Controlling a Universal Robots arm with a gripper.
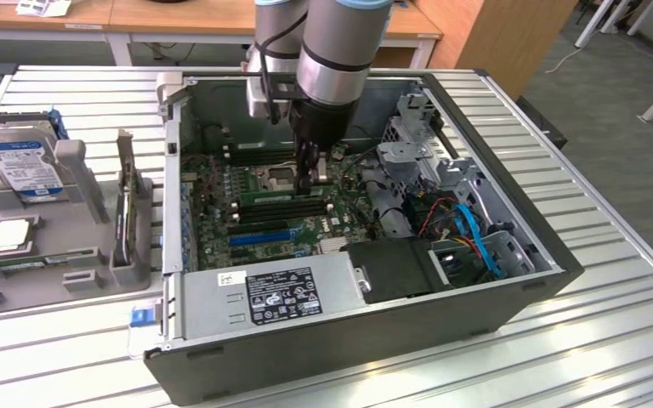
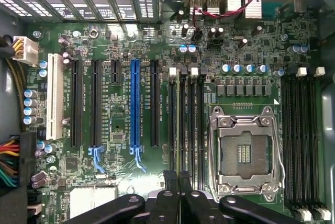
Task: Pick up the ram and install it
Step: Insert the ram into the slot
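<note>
Wrist view: the ram (image 2: pixel 182 130) stands edge-on in a motherboard (image 2: pixel 125 103) slot beside the empty processor socket (image 2: pixel 243 150), pinched at one end between the gripper's (image 2: pixel 177 182) narrowed jaws. Exterior view: the arm (image 1: pixel 332 51) reaches straight down into the open computer case (image 1: pixel 530 255) on the tabletop (image 1: pixel 633 340); the power supply (image 1: pixel 269 293) label's print is unreadable.

One computer case (image 1: pixel 338 357), one motherboard (image 2: pixel 251 41), one hard drive (image 1: pixel 20 161), one processor socket (image 2: pixel 243 153) and one power supply (image 1: pixel 275 293).

Open computer case (image 1: pixel 360 357) on a slatted metal table (image 1: pixel 610 340), empty processor socket (image 2: pixel 243 150), hard drive (image 1: pixel 18 161) on grey tray (image 1: pixel 20 297)
</note>
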